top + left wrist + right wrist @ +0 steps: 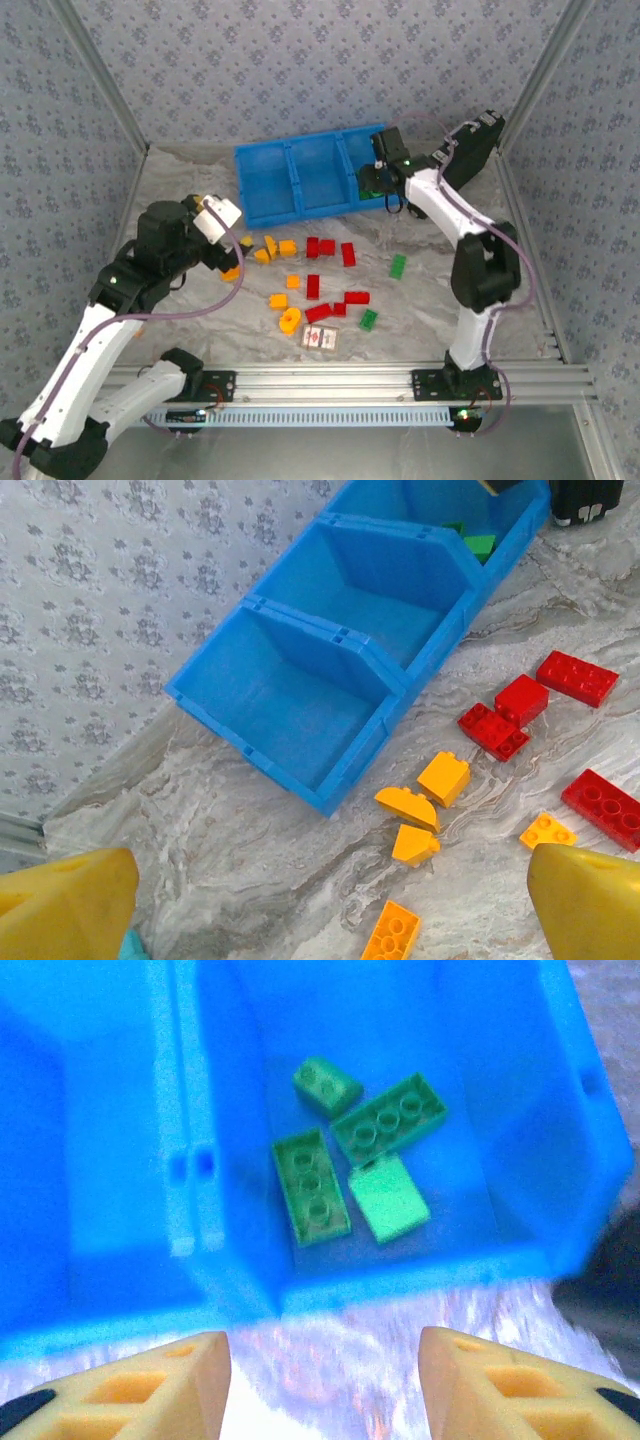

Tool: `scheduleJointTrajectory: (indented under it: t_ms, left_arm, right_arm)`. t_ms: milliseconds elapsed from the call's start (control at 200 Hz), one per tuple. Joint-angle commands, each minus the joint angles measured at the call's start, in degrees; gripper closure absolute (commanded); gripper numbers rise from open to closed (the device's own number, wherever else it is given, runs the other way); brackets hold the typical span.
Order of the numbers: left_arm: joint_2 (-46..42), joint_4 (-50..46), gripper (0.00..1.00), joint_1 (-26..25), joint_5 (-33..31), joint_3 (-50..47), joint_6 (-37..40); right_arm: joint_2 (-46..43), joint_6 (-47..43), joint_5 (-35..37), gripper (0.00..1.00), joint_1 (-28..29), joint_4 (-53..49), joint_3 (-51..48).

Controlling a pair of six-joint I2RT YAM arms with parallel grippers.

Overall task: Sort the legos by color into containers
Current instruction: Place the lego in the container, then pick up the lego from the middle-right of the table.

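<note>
From above, red, orange and two green bricks [313, 286] are seen loose before the blue tray [290, 185]. At the left wrist, the left gripper [330, 905] is held spread, empty; at the right wrist, four green bricks [388, 1120] are binned in the tray's end compartment, the right gripper [325, 1380] parted, empty.

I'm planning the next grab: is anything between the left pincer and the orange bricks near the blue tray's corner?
Nothing visible. The left pincer is open above the table, and the orange bricks lie loose ahead of it beside the blue tray, uncovered.
</note>
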Motion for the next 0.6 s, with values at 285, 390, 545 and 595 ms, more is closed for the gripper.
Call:
scheduleJointTrajectory:
  t_ms: [285, 390, 545, 595]
  left_arm:
    - [-6.2, 4.1, 0.00, -1.3, 6.9, -3.2, 0.9]
    - [-6.3, 3.9, 0.00, -1.9, 6.7, -3.5, 0.7]
    - [-5.9, 3.0, 0.00, -2.1, 7.1, -2.6, 0.1]
    - [-5.5, 2.7, 0.00, -2.1, 7.1, -1.9, -0.6]
  right_arm:
    - [-21.0, 12.3, 3.9, 0.39, 1.9, 0.8, -32.7]
    - [-23.0, 14.4, 4.1, 0.39, 1.6, 2.0, -37.3]
    - [-21.8, 14.4, 2.2, 0.40, -0.4, 4.8, -40.2]
    - [-21.2, 14.3, 1.4, 0.40, -1.0, 6.4, -40.7]
